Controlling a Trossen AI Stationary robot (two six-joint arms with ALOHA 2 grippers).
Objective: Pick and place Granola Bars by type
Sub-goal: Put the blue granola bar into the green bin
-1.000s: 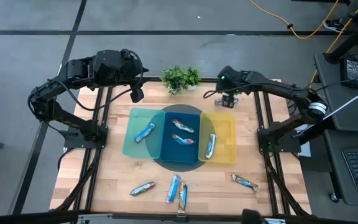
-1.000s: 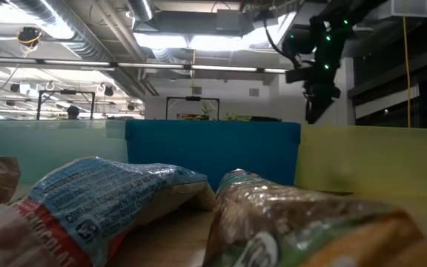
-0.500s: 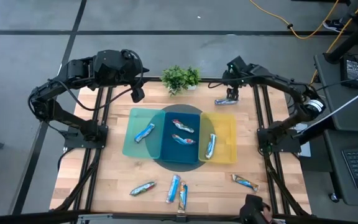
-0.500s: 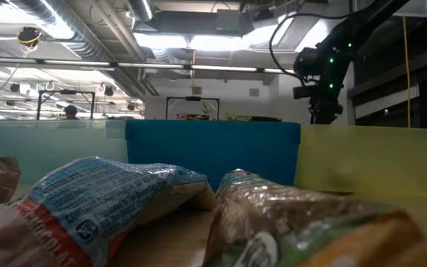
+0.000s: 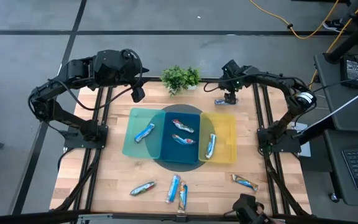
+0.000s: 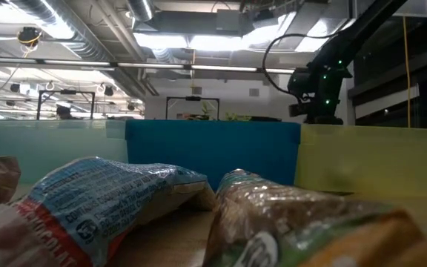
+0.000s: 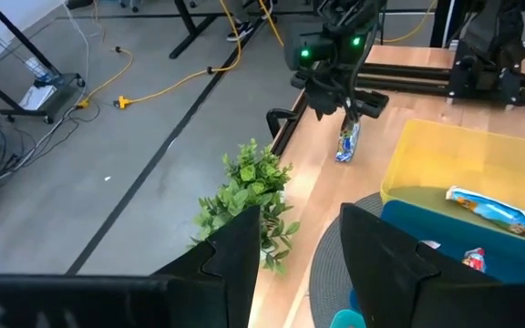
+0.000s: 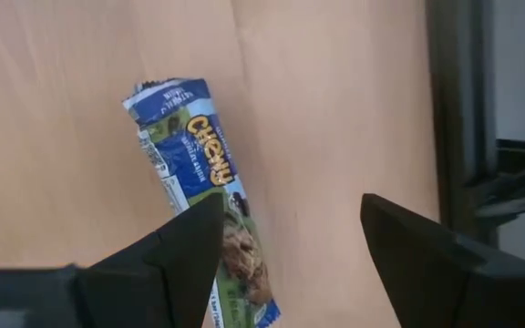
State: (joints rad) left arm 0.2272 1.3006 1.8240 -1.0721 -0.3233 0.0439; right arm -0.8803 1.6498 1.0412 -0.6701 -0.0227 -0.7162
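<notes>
Granola bars (image 5: 181,127): four in trays, four loose in front, one by right hand (image 5: 230,98).

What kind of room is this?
Probably a robotics lab or workshop: a wooden table on a metal frame, exposed ceiling ducts, and cables trailing over the concrete floor.

Three bins (image 5: 224,140) side by side mid-table, bars (image 5: 183,126) inside each, potted plant (image 5: 179,78) behind them, one bar (image 5: 221,101) far right beside it, four bars (image 5: 174,188) along the near edge
</notes>
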